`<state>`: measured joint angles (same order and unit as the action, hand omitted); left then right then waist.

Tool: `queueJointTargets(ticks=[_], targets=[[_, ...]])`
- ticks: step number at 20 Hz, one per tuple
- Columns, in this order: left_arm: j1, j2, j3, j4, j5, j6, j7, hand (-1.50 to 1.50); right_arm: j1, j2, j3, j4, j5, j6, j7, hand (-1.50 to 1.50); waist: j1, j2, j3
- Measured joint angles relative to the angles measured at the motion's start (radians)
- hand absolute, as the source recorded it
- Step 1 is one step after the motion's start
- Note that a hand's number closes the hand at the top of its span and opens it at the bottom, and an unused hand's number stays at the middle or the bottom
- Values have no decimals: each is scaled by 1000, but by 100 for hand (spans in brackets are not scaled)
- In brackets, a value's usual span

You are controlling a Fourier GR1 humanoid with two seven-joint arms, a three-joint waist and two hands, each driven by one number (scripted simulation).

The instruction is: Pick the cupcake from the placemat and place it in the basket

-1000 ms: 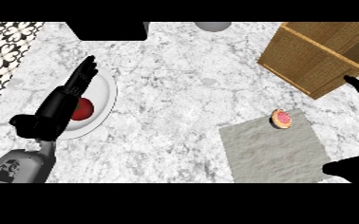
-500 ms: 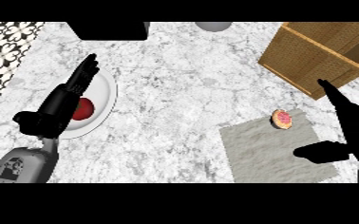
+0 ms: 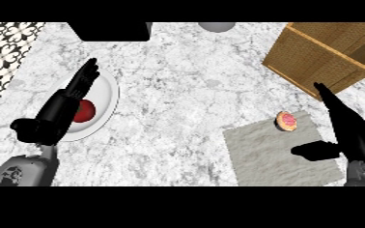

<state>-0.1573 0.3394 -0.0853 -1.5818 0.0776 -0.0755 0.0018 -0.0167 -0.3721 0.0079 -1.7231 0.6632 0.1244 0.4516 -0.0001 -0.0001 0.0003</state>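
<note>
Marble counter (image 3: 185, 92) fills the view, and the grey placemat (image 3: 274, 154) serves as the landmark: the cupcake (image 3: 287, 121), pink-topped, sits on the mat's far corner, not yet touched by either hand. Beyond the mat, up and to the right of that corner, stands the woven basket (image 3: 314, 53), close enough that the carry should be short. The right hand (image 3: 341, 130) hangs over the mat's right edge, just beside the cupcake, fingers straight and thumb spread wide apart from them, a shape that suits closing around the small cake from its right side. Well to the left of the mat, the left hand (image 3: 61, 111) rests spread and holding nothing over a white plate (image 3: 107, 96) bearing a red round thing (image 3: 85, 111), likely parked there out of the way
</note>
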Motion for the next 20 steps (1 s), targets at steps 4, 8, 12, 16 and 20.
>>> queueJointTargets(ticks=[4, 8, 12, 16, 20], targets=[[-16, -27, 24, 19, -21, -20, 1, 0, -25, 22, -18, -8, -3, 27, -14, -150, -1, 0, 0], [15, -50, 36, -22, -39, -35, 10, 0, -11, 52, -14, -11, 28, 31, -19, -150, 0, 0, 0], [9, -75, 44, -46, -60, -40, 39, 0, -2, 70, -5, -25, 72, 49, 3, -150, 0, 0, 0], [7, -82, 69, -29, -69, -65, 26, 0, -8, 83, -1, -11, 106, 70, 14, -150, 0, 0, 0], [-2, -89, 87, -24, -77, -84, 30, 0, -40, 104, 5, 66, 146, 52, -9, -150, 1, 0, 0]])
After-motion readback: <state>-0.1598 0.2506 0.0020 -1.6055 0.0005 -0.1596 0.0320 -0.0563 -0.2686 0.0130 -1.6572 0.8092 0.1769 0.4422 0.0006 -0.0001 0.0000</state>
